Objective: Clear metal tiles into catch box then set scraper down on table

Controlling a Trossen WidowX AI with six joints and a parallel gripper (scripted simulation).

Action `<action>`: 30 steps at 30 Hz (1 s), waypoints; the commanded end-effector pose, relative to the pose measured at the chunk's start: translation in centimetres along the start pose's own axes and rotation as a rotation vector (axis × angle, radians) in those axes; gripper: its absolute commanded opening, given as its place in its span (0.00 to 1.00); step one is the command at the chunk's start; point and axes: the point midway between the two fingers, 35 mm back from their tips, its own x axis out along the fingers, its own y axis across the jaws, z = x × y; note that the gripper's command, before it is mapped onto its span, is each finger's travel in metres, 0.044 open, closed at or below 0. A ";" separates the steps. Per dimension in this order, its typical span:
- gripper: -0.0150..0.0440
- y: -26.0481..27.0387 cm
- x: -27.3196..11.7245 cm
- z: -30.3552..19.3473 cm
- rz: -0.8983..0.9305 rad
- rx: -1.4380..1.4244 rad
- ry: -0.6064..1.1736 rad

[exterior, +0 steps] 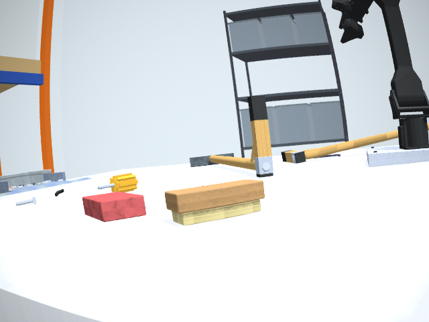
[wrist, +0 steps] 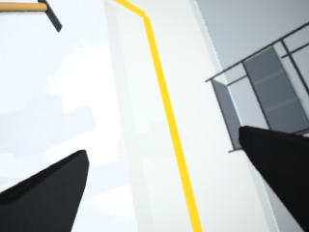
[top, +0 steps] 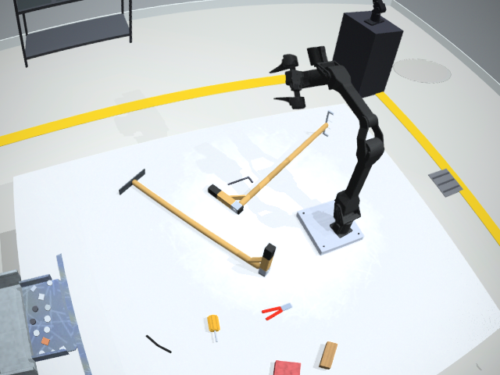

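Observation:
The long scraper (top: 194, 221) (exterior: 232, 162) (wrist: 24, 7) lies on the table, its flat dark blade at the far left and its black-tipped grip standing up at the near end. My gripper (top: 273, 85) (wrist: 163, 140) is open and empty, high above the table's back edge, well away from the scraper; it shows partly at the top right in the exterior view. The steel bench plate (top: 62, 315) is at the lower left. Several white tiles, two dark ones and an orange tile (top: 44, 341) lie on it. The grey catch box (top: 9, 323) adjoins its left end; its inside is hidden.
A second long tool (top: 282, 165) (exterior: 353, 143) with a hooked end lies behind the scraper, beside a hex key (top: 239, 180). A yellow-handled driver (top: 212, 323) (exterior: 124, 182), red pliers (top: 274, 310), a red block (top: 287, 368) (exterior: 114, 206) and a brush (top: 328, 355) (exterior: 214, 196) lie nearer the front.

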 end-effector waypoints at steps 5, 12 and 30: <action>1.00 1.5 -0.7 3.5 0.000 0.093 -0.007; 1.00 2.8 -1.4 6.3 -0.002 0.174 -0.020; 1.00 6.6 -4.3 12.1 -0.011 0.396 -0.069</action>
